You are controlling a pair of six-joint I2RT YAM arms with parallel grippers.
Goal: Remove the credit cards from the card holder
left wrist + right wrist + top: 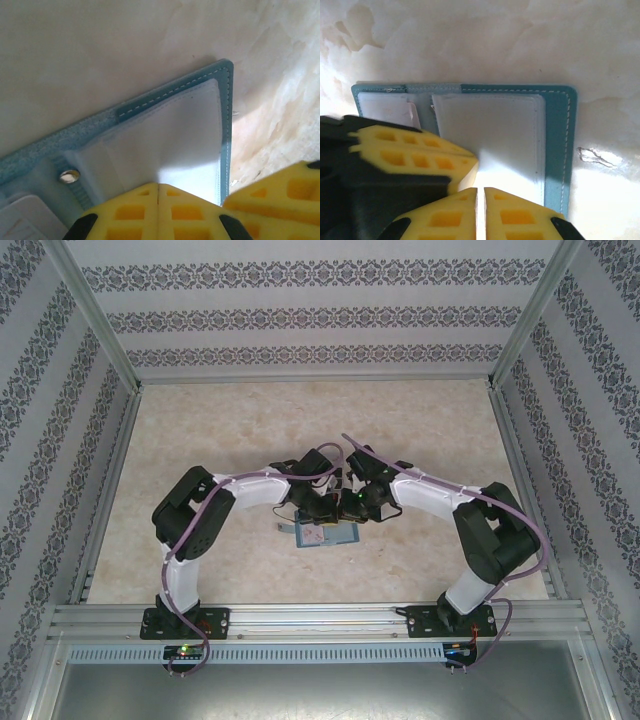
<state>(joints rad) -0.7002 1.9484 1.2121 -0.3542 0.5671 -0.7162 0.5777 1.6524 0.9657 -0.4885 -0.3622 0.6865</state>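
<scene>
Lying open on the table (pixel 200 420), just below where the two arms meet at the middle of the top view, the card holder (pixel 335 536) has its blue-grey inside facing up. No card lies loose on the table around it, so I judge the task barely begun: the wallet is unfolded, and the cards are yet to come out.

At the lower left of the left wrist view, a pale card (pixel 22 215) with faint reddish lines sits in the holder beside a small metal snap stud (pixel 69 175). The dark card I cannot make out.

At the bottom centre of that view the left gripper (pixel 158 192) has its yellow pads pressed together, tips on the edge of the pale pocket. Whether a thin layer is caught between them I cannot tell.

In the right wrist view the right gripper (pixel 480 200), at bottom centre, likewise has its pads together at the pocket's near edge. The pictures do not show what it pinches, if anything.

The holder's long axis runs left to right across the top view, slightly tilted, with the fold crossing it. Its stitched teal edge closes off the right end.
</scene>
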